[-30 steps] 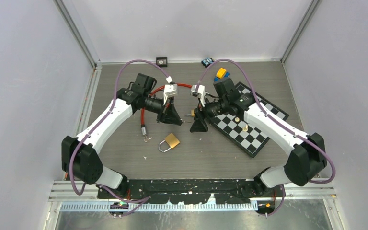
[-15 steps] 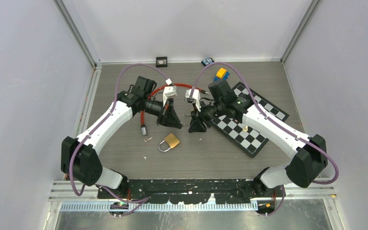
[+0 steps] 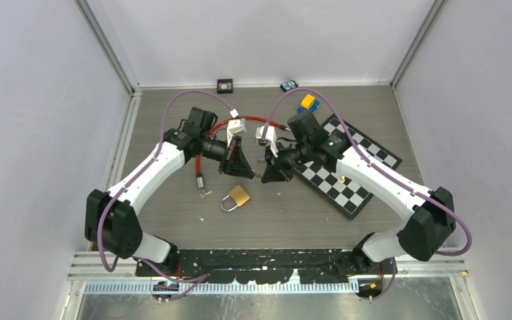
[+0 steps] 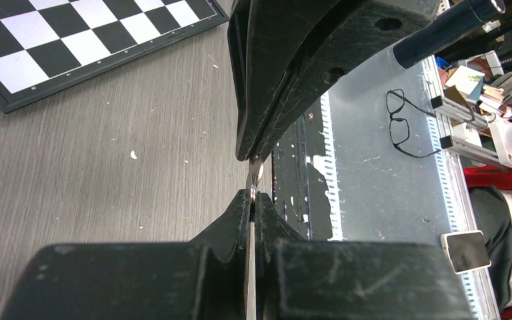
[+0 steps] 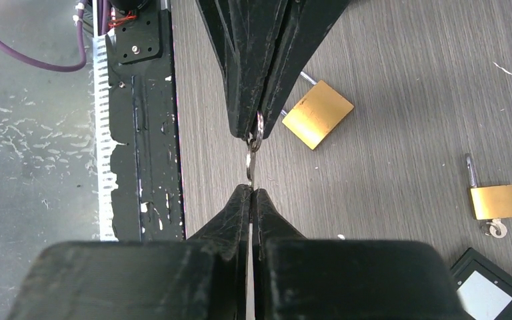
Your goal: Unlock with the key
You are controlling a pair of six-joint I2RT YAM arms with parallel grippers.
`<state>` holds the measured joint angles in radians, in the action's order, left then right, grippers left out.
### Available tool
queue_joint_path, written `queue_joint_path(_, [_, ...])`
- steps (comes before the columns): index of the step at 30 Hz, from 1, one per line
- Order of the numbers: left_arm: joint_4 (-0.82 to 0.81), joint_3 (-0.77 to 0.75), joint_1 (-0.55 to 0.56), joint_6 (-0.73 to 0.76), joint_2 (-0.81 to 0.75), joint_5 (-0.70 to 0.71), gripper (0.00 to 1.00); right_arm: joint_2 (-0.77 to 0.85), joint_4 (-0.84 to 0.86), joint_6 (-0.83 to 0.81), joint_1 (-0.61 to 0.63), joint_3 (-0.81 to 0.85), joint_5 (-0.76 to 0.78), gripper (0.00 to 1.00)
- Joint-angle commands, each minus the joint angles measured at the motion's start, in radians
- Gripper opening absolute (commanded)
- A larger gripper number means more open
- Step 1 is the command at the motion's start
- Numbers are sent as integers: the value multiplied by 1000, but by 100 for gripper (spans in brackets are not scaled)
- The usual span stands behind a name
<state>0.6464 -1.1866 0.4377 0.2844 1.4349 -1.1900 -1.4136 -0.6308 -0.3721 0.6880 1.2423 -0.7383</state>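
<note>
A brass padlock [image 3: 239, 197] lies flat on the table, shackle to the left; the right wrist view shows the padlock [image 5: 317, 113] too. Above it my two grippers meet tip to tip. My left gripper [image 3: 250, 173] is shut on the ring end of a small silver key [image 5: 250, 163]. My right gripper [image 5: 251, 190] is shut on the key's other end. In the left wrist view the key [image 4: 254, 177] bridges my left gripper [image 4: 253, 200] and the right fingers [image 4: 287, 80] above it.
A second brass padlock [image 5: 495, 201] with a key in it lies beside the chessboard [image 3: 347, 177]. A red cable lock [image 3: 200, 160] runs under the left arm. A yellow and blue toy [image 3: 307, 103] sits at the back. The table's near edge rail [image 5: 140, 133] is close.
My right gripper moved left to the left gripper's tips and closed from wide open onto the key. The left gripper stayed shut and in place.
</note>
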Motion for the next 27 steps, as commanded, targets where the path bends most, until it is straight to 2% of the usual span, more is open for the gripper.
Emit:
queue_joint_path(1, [-51,10,1,-18,-48,-20,2,42,5,-13,5,37,-1,1])
queue_joint_path(6, [-86,37,1,-2,-80,26,34,55,-8,-9,5,26,-12,1])
queue_joint_path(11, [-215,83,2,6,-123,38,62,46,-7,14,5,23,-38,1])
queue_joint_path(15, [-346,115,17,-32,-118,39,71,45,4,28,4,17,-52,1])
queue_joint_path(18, [-427,127,34,-64,-104,42,72,49,13,36,4,9,-53,1])
queue_joint_path(21, [-501,129,50,-107,-85,46,67,53,20,41,4,0,-49,1])
queue_joint_path(24, [-523,116,62,-154,-56,41,58,52,22,41,2,-3,-41,1])
queue_joint_path(27, [-524,116,71,-167,-45,36,45,53,22,42,1,-4,-38,1])
